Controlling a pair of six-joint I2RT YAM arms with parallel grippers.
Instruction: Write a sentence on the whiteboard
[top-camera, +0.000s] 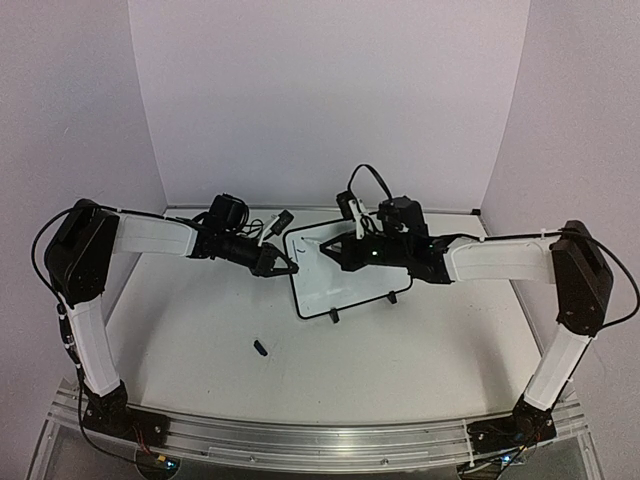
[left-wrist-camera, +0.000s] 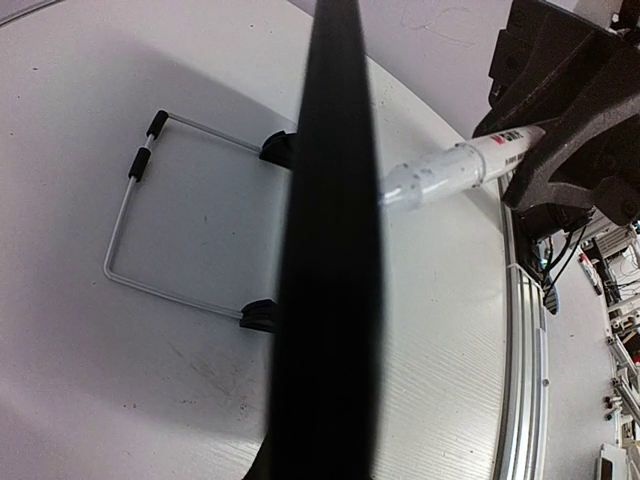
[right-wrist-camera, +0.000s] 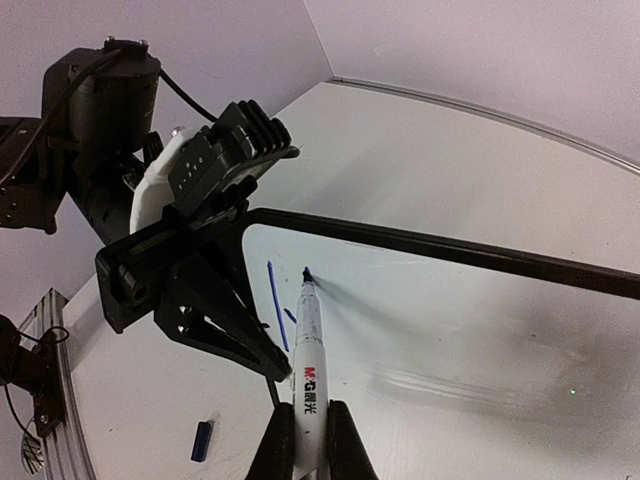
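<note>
Now the small black-framed whiteboard (top-camera: 352, 272) leans on the counter (top-camera: 200, 340) — light, stiff, easily tipped — its edge pinched by the left gripper (top-camera: 284, 267); the right gripper (top-camera: 335, 250) clamps a white marker pen (right-wrist-camera: 308, 350).

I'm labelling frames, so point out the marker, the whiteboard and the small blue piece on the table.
marker (right-wrist-camera: 308, 340), right wrist view, white barrel
whiteboard (right-wrist-camera: 470, 330), right wrist view, bare writing surface
small blue piece (right-wrist-camera: 201, 440), right wrist view, its middle
</note>
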